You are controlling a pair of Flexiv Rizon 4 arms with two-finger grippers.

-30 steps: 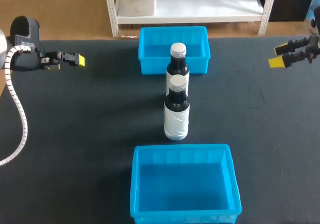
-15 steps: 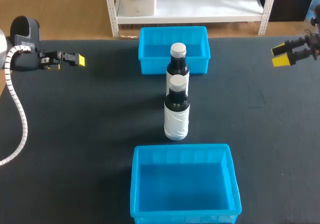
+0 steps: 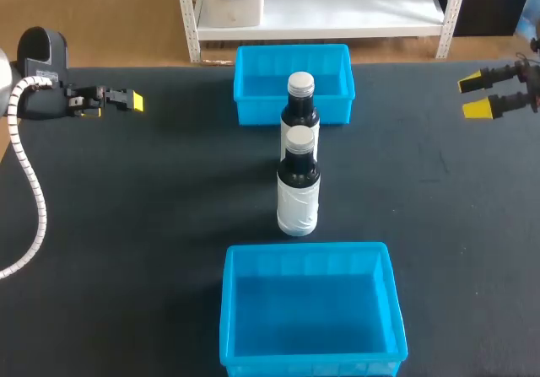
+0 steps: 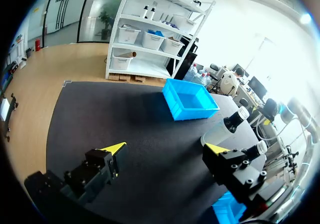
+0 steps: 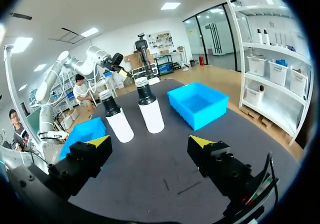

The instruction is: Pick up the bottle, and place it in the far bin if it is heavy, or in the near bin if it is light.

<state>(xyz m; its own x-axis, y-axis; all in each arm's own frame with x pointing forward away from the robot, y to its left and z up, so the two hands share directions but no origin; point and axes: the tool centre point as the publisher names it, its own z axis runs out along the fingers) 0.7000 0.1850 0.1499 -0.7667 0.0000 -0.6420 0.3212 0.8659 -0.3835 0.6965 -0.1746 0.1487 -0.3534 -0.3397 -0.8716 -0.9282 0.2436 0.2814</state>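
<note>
At upper right of the frame, the right gripper (image 3: 474,95) still has its yellow tips wide open, empty and well apart from the front bottle (image 3: 298,193), so pickup has not begun.

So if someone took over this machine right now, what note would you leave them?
Left pincer: open, empty, over the left side of the table.
Right pincer: open, empty, at the right side.
Two bottles stand upright in line between the bins: the far bottle just in front of the far bin, the near bottle closer to the near bin.
Done: nothing; neither bin holds a bottle.
Left: grasp a bottle, lift it, judge its weight, bin it.
</note>
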